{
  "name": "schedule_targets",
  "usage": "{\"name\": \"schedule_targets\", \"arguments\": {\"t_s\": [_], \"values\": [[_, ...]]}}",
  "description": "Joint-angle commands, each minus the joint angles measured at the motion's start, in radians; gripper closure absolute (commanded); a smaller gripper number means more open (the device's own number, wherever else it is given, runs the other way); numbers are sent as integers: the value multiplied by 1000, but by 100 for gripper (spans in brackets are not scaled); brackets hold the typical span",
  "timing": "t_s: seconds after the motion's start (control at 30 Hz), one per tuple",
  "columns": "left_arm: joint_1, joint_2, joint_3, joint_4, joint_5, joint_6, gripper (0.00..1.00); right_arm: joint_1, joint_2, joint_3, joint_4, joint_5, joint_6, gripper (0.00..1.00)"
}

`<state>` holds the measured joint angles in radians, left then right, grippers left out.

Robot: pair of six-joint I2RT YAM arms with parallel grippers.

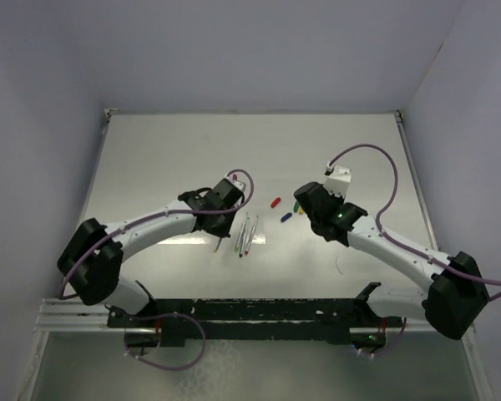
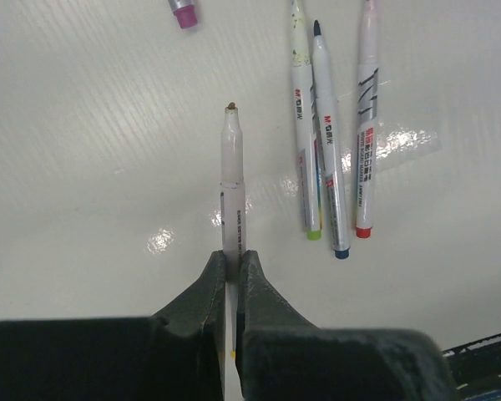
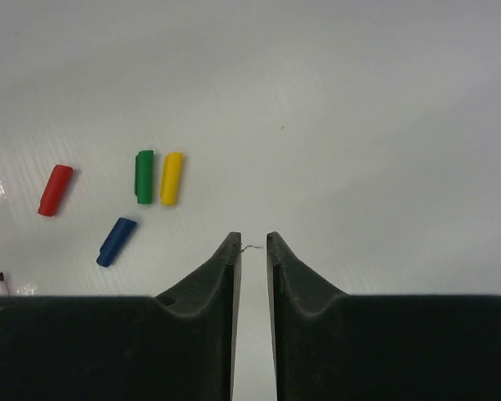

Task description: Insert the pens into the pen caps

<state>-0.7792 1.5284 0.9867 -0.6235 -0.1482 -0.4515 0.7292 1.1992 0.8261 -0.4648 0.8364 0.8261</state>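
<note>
My left gripper (image 2: 233, 255) is shut on a grey-white pen (image 2: 232, 184), which sticks straight out ahead with its dark tip bare. To its right three more pens (image 2: 328, 142) lie side by side on the table, with green, blue and red ends. A purple pen end shows at the top edge. In the right wrist view the red cap (image 3: 55, 190), green cap (image 3: 144, 175), yellow cap (image 3: 172, 178) and blue cap (image 3: 116, 241) lie left of my right gripper (image 3: 252, 238). Its jaws stand a narrow gap apart with nothing between them.
The white table (image 1: 167, 159) is walled at the back and on both sides. A black rail (image 1: 259, 311) with the arm bases runs along the near edge. The row of pens (image 1: 247, 234) lies between the two arms.
</note>
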Motion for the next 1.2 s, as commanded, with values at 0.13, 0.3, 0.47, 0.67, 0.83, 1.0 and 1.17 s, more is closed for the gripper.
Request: {"name": "schedule_targets", "arguments": {"t_s": [0.13,0.3,0.47,0.67,0.83,1.0,1.17], "values": [[0,-105,-17,39,39,-7,100,-88,122,63,98,-146,-51,62],[-2,-159,-65,149,111,-2,100,-113,223,113,132,-199,-84,48],[-2,-177,-83,182,125,5,100,-123,299,156,167,-221,-99,66],[-1,-178,-88,177,122,6,100,-143,378,214,183,-255,-101,72],[-1,-173,-87,182,128,9,100,-162,420,228,201,-290,-101,71],[-2,-166,-83,181,133,13,100,-181,452,236,208,-304,-90,69],[-1,-161,-82,182,133,15,100,-194,477,239,220,-332,-84,68]]}}
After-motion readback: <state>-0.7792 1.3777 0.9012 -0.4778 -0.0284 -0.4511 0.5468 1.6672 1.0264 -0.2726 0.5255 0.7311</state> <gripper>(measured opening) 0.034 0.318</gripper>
